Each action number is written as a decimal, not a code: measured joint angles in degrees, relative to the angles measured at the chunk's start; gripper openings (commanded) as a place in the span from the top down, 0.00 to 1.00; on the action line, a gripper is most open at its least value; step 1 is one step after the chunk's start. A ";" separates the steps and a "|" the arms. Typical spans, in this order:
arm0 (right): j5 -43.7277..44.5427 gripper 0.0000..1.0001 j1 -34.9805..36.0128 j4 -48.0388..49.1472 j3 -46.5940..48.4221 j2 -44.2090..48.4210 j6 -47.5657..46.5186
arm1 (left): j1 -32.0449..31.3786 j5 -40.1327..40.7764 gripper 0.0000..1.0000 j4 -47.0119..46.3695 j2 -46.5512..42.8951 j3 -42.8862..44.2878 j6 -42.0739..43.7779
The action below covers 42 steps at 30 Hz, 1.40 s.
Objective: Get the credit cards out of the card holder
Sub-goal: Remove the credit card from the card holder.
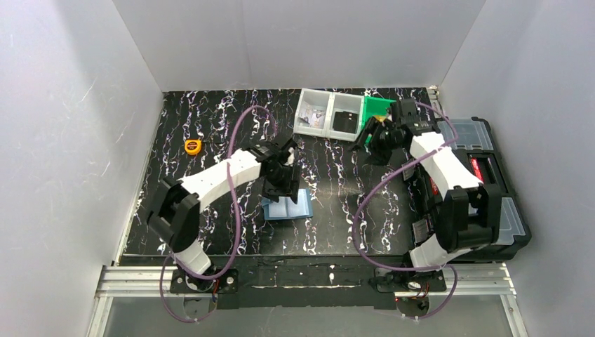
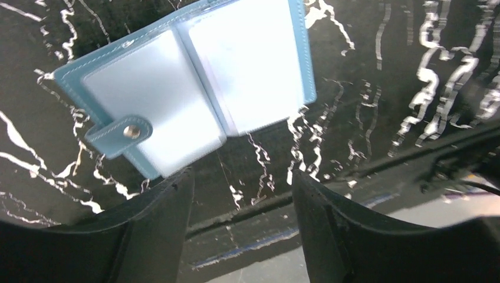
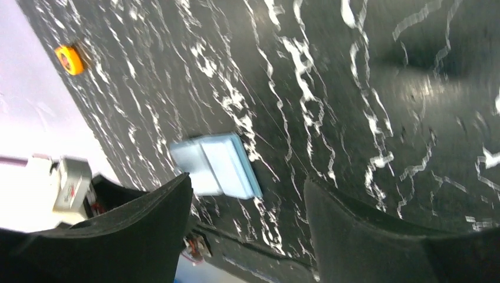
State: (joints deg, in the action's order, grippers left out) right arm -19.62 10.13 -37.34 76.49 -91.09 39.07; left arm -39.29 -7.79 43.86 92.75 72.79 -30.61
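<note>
The card holder (image 1: 288, 206) lies open and flat on the black marbled table, its pale shiny inside up and its snap tab out to one side. It also shows in the left wrist view (image 2: 188, 88) and in the right wrist view (image 3: 215, 165). No card shows outside it. My left gripper (image 1: 281, 184) is open and empty, just above and behind the holder's far edge; in its wrist view (image 2: 239, 180) the jaws stand wide apart. My right gripper (image 1: 372, 137) is open and empty, far right near the bins; its wrist view (image 3: 247, 188) shows nothing held between the jaws.
A clear two-part bin (image 1: 328, 115) and a green bin (image 1: 375, 109) stand at the back. An orange tape measure (image 1: 192, 146) lies at the back left. A black toolbox (image 1: 484, 182) sits at the right edge, under the right arm.
</note>
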 measured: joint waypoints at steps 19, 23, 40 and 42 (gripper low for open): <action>-1.81 0.23 0.37 7.80 -24.11 12.90 1.29 | -6.71 9.31 0.49 -4.85 13.64 1.01 -3.04; -1.88 0.23 1.11 8.79 -24.39 12.87 1.29 | -6.73 9.57 0.49 -5.03 13.64 1.20 -3.02; -1.68 0.24 6.25 10.56 -24.85 9.92 1.73 | -6.97 8.63 0.49 -7.37 13.68 1.18 -2.97; -1.55 0.24 6.93 10.58 -24.87 9.57 1.92 | -6.97 8.70 0.51 -7.43 13.68 1.05 -2.89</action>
State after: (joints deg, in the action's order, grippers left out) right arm -21.17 17.06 -26.76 51.62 -81.52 40.99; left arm -46.26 0.91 36.42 106.43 73.84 -33.50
